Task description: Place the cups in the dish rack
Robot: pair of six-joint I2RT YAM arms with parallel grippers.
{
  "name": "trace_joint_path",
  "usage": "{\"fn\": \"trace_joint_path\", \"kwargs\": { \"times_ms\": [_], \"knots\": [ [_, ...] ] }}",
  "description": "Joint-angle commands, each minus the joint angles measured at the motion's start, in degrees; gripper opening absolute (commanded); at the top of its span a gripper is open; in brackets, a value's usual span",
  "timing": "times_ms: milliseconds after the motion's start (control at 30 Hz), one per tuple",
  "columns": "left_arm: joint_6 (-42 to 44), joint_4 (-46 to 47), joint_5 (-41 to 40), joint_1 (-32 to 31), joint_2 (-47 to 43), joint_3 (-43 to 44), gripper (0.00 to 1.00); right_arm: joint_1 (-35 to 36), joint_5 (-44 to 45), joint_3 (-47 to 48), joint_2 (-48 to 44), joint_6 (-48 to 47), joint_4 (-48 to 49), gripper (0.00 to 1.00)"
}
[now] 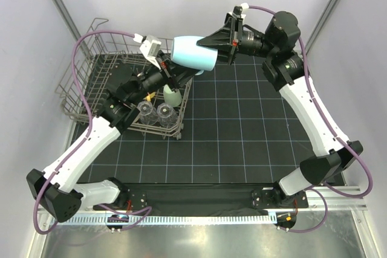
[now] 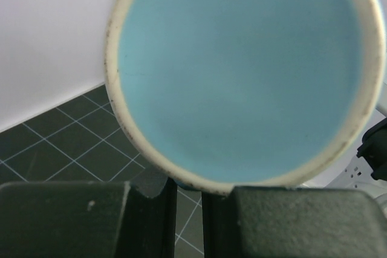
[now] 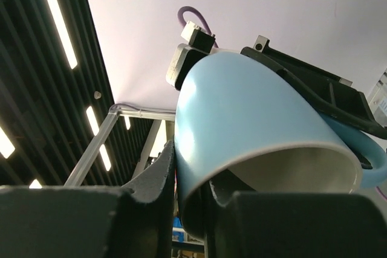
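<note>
Now, right fingers (image 3: 148, 179) clamp the light-blue mug (image 3: 254, 113) by its rim, and left fingers (image 2: 60, 222) grip it too.

You've got the right gripper (image 3: 192, 188) pinching the rim of the light-blue mug (image 3: 254, 119), w/ one finger inside the wall & one outside. Mug tilts up & away from the pincer, mouth facing lower R. Its handle (image 3: 370, 164) sits off to the pincer's R. Left gripper (image 3: 314, 89) grips the mug's handle, below the pincer.
</note>
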Motion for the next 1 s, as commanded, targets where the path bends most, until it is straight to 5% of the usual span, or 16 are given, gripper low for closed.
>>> {"fn": "trace_joint_path", "kwargs": {
  "times_ms": [0,100,167,333,600,967],
  "knots": [
    [0.0,4.7,1.0,-0.7,0.0,3.1,0.00,0.8,1.7,2.3,0.1,1.5,2.6,0.10],
    [0.7,5.0,3.2,-0.7,-0.6,2.8,0.07,0.9,1.6,0.8,0.0,4.5,6.8,0.04],
    [0.7,5.0,4.1,-0.7,-1.5,2.5,0.34,0.8,1.3,-1.0,-0.6,6.6,9.4,0.04],
    [0.3,4.5,5.6,-0.7,-4.1,0.0,0.64,0.8,0.3,-3.4,-1.3,11.1,14.5,0.04],
    [0.5,5.3,6.6,-0.6,-6.4,-2.9,0.74,0.9,0.2,-4.3,-1.9,15.0,18.9,0.04],
    [-0.5,9.3,10.1,-1.5,-2.6,-1.2,0.72,1.2,2.4,-9.7,-3.2,27.9,31.8,0.04]
  ]
}}
